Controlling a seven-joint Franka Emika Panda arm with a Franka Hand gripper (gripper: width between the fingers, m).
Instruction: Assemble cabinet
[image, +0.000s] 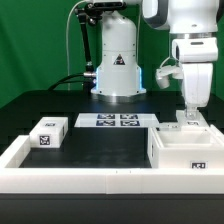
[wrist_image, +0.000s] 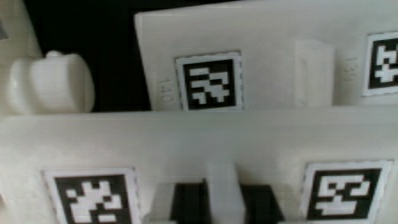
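Note:
The cabinet's white boxy body (image: 185, 150) stands at the exterior view's right, near the front rim. My gripper (image: 190, 112) comes straight down onto a separate tagged white piece behind it, beside a small raised white part (image: 186, 124). In the wrist view my gripper (wrist_image: 217, 203) is shut, with only a thin pale strip showing between its dark fingers (wrist_image: 185, 203). They sit against a white tagged panel face (wrist_image: 89, 150). Beyond it lies another white tagged panel (wrist_image: 214, 70), and a rounded white knob (wrist_image: 45, 85) is beside that. A thin white part is pinched between the fingers. A small tagged white piece (image: 46, 133) lies apart at the exterior view's left.
The marker board (image: 118, 121) lies flat at the back middle, in front of the arm's white base (image: 118, 65). A low white rim (image: 60, 170) frames the black table along the front and sides.

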